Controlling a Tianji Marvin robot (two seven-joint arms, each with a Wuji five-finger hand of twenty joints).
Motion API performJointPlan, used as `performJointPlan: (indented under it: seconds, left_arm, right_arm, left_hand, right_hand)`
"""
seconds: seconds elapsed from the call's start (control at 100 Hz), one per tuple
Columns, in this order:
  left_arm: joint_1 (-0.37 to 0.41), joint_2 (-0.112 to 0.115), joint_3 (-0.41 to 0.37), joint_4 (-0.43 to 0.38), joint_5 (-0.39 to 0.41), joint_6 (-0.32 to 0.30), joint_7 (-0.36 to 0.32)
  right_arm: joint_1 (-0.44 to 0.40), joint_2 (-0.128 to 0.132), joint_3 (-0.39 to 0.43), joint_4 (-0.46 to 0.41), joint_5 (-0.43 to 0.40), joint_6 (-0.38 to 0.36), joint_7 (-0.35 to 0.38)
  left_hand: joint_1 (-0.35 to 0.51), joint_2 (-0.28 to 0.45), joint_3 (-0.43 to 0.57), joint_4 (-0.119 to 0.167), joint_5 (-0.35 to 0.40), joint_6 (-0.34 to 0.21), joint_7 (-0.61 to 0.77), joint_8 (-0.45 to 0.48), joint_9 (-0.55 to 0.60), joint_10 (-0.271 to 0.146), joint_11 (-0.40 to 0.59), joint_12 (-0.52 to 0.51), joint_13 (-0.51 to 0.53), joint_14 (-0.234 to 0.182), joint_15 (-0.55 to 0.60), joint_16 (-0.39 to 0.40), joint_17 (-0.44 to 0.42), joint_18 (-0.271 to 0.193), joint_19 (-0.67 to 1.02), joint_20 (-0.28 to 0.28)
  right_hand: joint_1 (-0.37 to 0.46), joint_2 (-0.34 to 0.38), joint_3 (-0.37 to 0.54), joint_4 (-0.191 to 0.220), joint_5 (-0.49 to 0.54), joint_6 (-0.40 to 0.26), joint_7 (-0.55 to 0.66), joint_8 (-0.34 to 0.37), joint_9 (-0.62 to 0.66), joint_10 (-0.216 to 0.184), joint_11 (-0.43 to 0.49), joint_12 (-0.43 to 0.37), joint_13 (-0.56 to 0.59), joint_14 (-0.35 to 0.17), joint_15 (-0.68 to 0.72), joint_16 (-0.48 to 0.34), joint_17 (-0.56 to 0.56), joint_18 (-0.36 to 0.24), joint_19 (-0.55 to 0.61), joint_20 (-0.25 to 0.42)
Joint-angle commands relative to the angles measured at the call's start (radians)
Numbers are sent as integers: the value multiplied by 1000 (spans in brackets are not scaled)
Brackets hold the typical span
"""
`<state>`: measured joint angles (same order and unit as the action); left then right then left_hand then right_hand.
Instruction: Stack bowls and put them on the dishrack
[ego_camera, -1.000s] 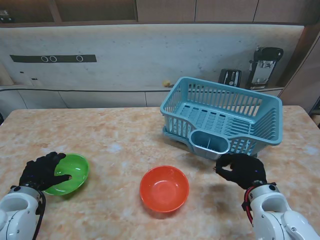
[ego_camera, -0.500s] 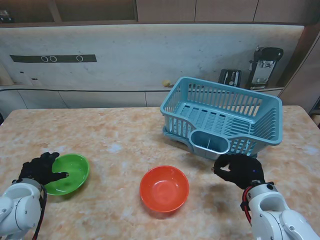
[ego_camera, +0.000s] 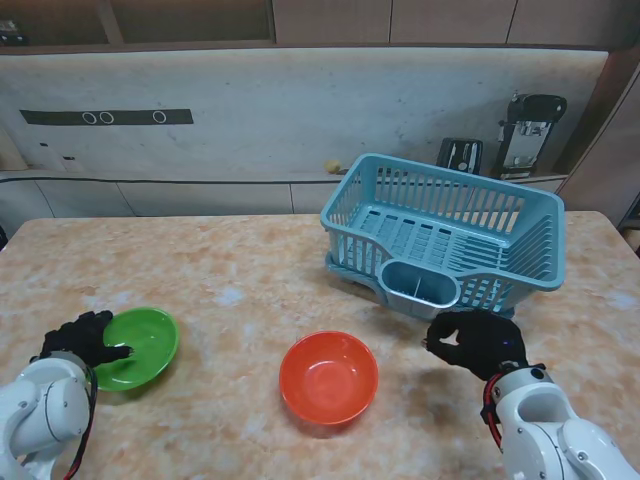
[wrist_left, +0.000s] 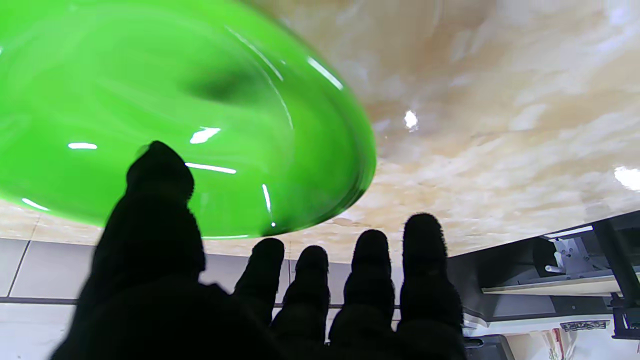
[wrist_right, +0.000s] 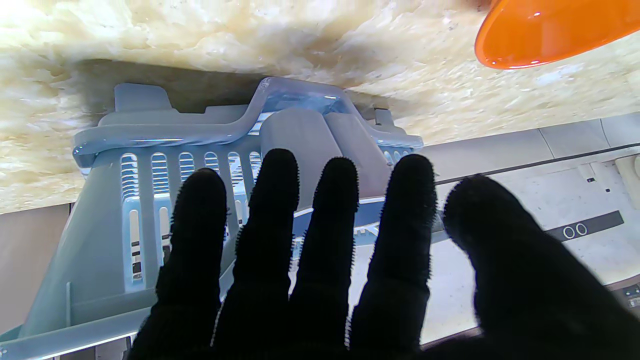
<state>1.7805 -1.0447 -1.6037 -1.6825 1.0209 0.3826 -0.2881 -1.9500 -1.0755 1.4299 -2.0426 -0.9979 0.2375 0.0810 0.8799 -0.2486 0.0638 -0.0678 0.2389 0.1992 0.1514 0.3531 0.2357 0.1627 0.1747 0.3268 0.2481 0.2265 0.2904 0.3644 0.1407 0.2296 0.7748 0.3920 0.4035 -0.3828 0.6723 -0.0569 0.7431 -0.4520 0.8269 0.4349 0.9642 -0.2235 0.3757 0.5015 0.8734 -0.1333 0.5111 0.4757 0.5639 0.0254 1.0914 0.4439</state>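
Stand view. Green bowl (ego_camera: 136, 346): upright on the table (ego_camera: 240, 300), near left. Left hand (ego_camera: 84, 337): at the bowl's left rim, one finger reaching over the rim into the bowl, the others curled outside it; whether the rim is actually pinched cannot be told here. Orange bowl (ego_camera: 329, 377): upright, near centre, untouched, well apart from the green one. Dishrack (ego_camera: 445, 235): far right, nothing in it. Right hand (ego_camera: 477, 340): near right, just in front of the rack, fingers loosely curled, holding nothing.

Left wrist view. Green bowl (wrist_left: 165, 115) fills the upper left of the picture, blurred. Thumb (wrist_left: 159, 175) lies across its face; the four fingertips (wrist_left: 371, 250) stand beyond its edge, apart from it. Judgement: no firm hold yet.

Right wrist view. Right hand (wrist_right: 340, 280): fingers loosely curled, empty. Dishrack (wrist_right: 200, 165) straight ahead with its cutlery cup; orange bowl (wrist_right: 555, 30) off to one side.

Risks. A grip by thumb alone on a slick rim could let the green bowl tip or slide along the table when lifted. Carried tilted, it could strike the orange bowl's rim and push it away instead of nesting. The right hand, close to the rack, could nudge it if swung toward the orange bowl carelessly.
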Motion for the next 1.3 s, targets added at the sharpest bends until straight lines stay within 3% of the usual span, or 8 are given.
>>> performJointPlan:
  seconds: [0.0, 0.04, 0.39, 0.66, 1.01, 1.29]
  left_arm:
    - [-7, -1, 7, 11, -10, 11, -18]
    - [-11, -1, 11, 16, -11, 16, -17]
    - [-24, 1, 38, 32, -31, 62, -23]
    - [-23, -3, 45, 35, -66, 73, -5]
    - [-19, -11, 57, 44, -121, 101, 43]
    - [-26, -15, 68, 52, -139, 122, 66]
  right_arm:
    - [-1, -3, -6, 1, -1, -1, 17]
    - [0, -2, -8, 3, -2, -2, 19]
    - [-3, -1, -8, -2, -4, -6, 24]
    - [-7, -2, -7, -5, -6, -5, 23]
    - [-7, -2, -7, -5, -6, -5, 23]
    - [-10, -1, 0, -8, -5, -9, 28]
  left_hand:
    - [-133, -77, 265, 8, -22, 33, -22, -5, 1, 24, 20, 14, 23, 8, 9, 5, 9, 13, 28, 18]
    - [-156, -91, 314, 3, -14, 35, -18, -4, 14, 23, 29, 18, 40, 6, 16, 7, 20, 11, 37, 22]
    - [-165, -122, 382, -7, 40, 31, 45, 24, 129, 19, 96, 64, 117, 8, 52, 32, 60, 7, 99, 49]
    - [-163, -120, 399, -9, 40, 27, 89, 41, 130, 26, 141, 127, 217, 24, 120, 86, 139, 3, 194, 88]
    - [-126, -124, 422, -4, 13, 28, 106, 41, 91, 29, 149, 157, 310, 52, 235, 162, 279, -78, 319, 117]
    - [-61, -182, 550, -4, -5, 28, 147, 44, 72, 34, 210, 209, 415, -32, 376, 259, 442, -209, 412, 74]
  right_hand:
    - [-14, 25, -14, 13, 10, -18, 11, 8, 12, -7, 6, 11, 1, -10, -9, 7, -10, 8, -9, -8]
    - [-14, 25, -15, 13, 11, -16, 12, 8, 12, -9, 6, 11, 0, -11, -9, 7, -10, 8, -9, -8]
    - [-14, 25, -15, 14, 11, -15, 12, 8, 12, -9, 7, 11, 0, -10, -10, 6, -10, 8, -9, -8]
    - [-14, 25, -15, 14, 11, -16, 12, 8, 11, -7, 7, 11, 0, -12, -10, 6, -10, 8, -10, -8]
    - [-14, 26, -15, 14, 10, -16, 11, 8, 12, -9, 6, 10, 0, -12, -10, 6, -10, 9, -11, -9]
    - [-14, 26, -15, 14, 10, -16, 11, 7, 12, -11, 6, 10, 1, -12, -10, 6, -10, 9, -12, -9]
